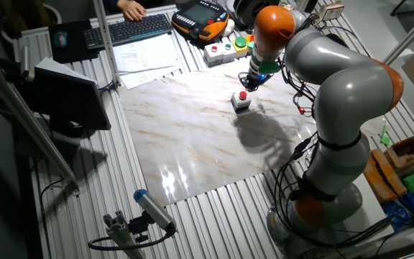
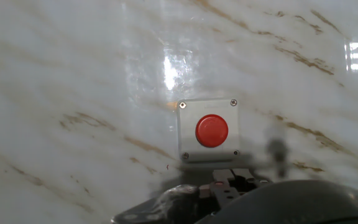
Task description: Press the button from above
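The button is a small round red push button on a small grey square box. The box stands on the white marble slab, near its far right part. My gripper hangs just above the button, slightly behind and to its right, and stays apart from it. In the hand view the red button sits in the middle of its grey box, seen from above. Dark parts of the hand fill the bottom edge there. No view shows the fingertips clearly.
A row of small white and yellow boxes with coloured buttons and an orange-black pendant lie just behind the slab. A keyboard and papers lie at the back left. A dark monitor stands at the left. Cables hang beside the arm.
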`<state>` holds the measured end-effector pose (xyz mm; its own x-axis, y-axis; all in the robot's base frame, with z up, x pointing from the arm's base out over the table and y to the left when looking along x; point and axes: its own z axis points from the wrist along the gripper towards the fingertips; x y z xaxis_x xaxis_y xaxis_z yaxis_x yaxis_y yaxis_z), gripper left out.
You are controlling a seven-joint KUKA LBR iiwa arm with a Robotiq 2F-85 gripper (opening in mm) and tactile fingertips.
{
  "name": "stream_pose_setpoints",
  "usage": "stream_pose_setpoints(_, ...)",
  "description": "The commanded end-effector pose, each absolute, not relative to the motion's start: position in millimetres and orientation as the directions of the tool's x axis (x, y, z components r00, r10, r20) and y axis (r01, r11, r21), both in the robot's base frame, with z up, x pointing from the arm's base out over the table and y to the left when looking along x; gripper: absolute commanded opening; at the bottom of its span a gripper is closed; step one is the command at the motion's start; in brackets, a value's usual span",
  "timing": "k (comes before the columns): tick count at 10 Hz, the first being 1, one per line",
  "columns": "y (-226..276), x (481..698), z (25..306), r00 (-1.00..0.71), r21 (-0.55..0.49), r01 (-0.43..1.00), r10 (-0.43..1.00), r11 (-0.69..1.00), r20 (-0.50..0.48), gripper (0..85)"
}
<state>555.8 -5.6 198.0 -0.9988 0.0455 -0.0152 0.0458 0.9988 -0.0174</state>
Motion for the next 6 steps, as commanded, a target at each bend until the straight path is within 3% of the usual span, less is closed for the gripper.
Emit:
stream_pose_setpoints(1,-6.3,555.9,199.9,-0.999,-0.013,0.041,0.041,0.999,-0.009,0.7)
stream_pose_setpoints(6,-7.2,557.3,199.6,-1.000,-0.015,0.027,0.027,1.000,-0.005,0.7)
